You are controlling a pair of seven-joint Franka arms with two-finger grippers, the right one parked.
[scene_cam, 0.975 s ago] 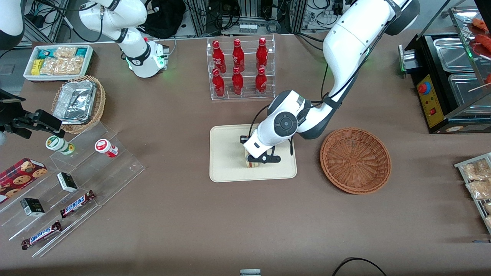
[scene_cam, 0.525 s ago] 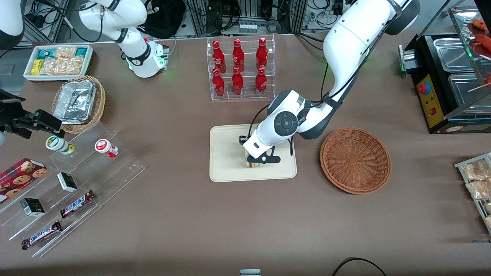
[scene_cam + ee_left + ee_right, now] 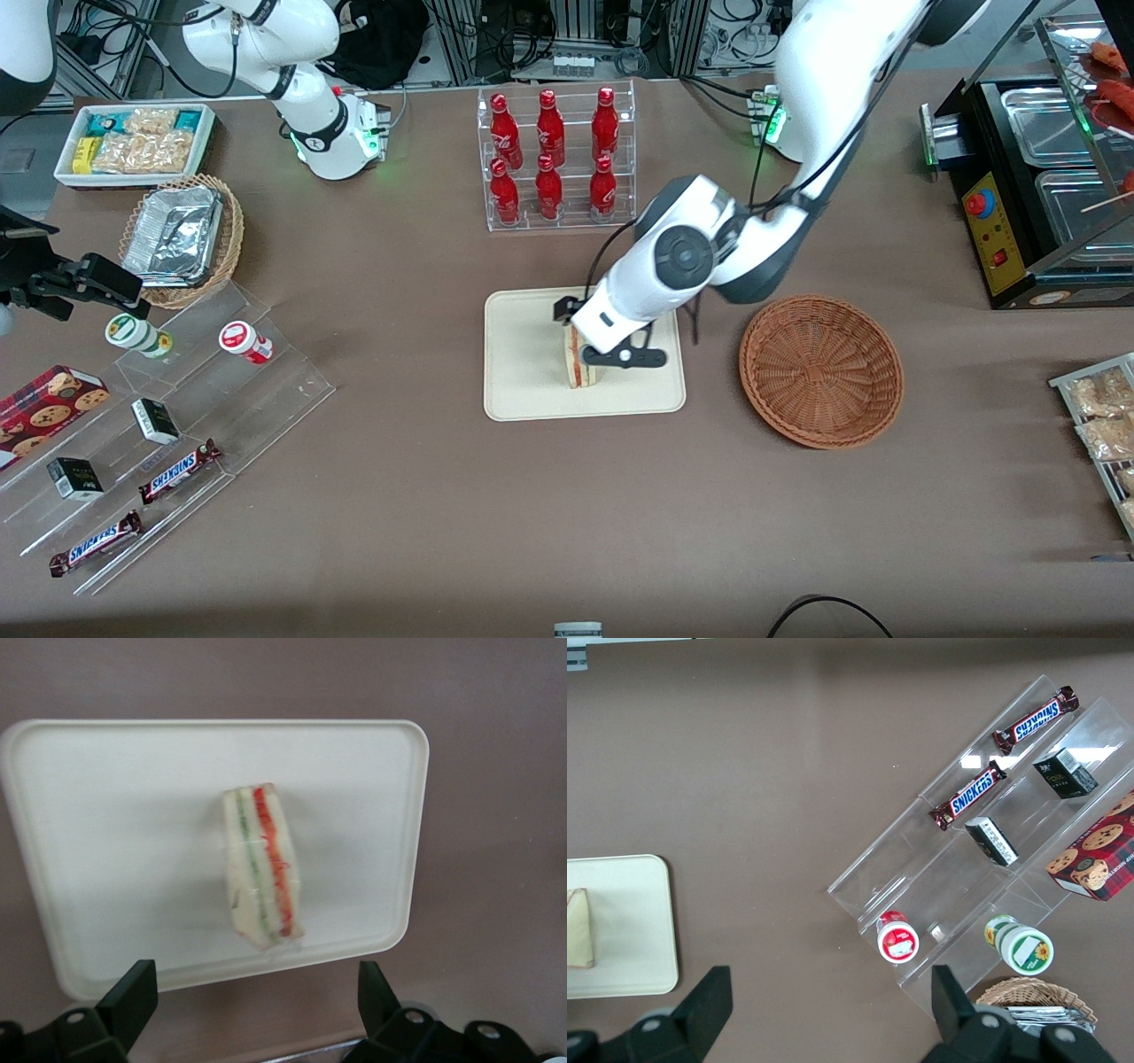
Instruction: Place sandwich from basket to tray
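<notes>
The sandwich (image 3: 580, 365) is a pale wedge with red and green filling stripes, and it rests on edge on the cream tray (image 3: 523, 354). In the left wrist view the sandwich (image 3: 261, 868) lies in the middle of the tray (image 3: 115, 815), untouched. My left gripper (image 3: 598, 335) hovers above the sandwich, open. Its black fingertips (image 3: 133, 985) stand wide apart around gripper centre (image 3: 254, 985) with nothing between them. The reddish-brown basket (image 3: 821, 369) sits empty beside the tray, toward the working arm's end. The right wrist view catches the sandwich (image 3: 578, 930) on the tray (image 3: 633, 930).
A clear rack of red bottles (image 3: 554, 159) stands farther from the camera than the tray. Toward the parked arm's end are a stepped acrylic shelf (image 3: 159, 425) with snacks, a tan basket of foil trays (image 3: 182, 237) and a white snack bin (image 3: 133, 142). A food warmer (image 3: 1045, 177) is at the working arm's end.
The gripper has risen off the sandwich and drawn slightly away from the front camera. The sandwich stays on the tray, more of it now showing.
</notes>
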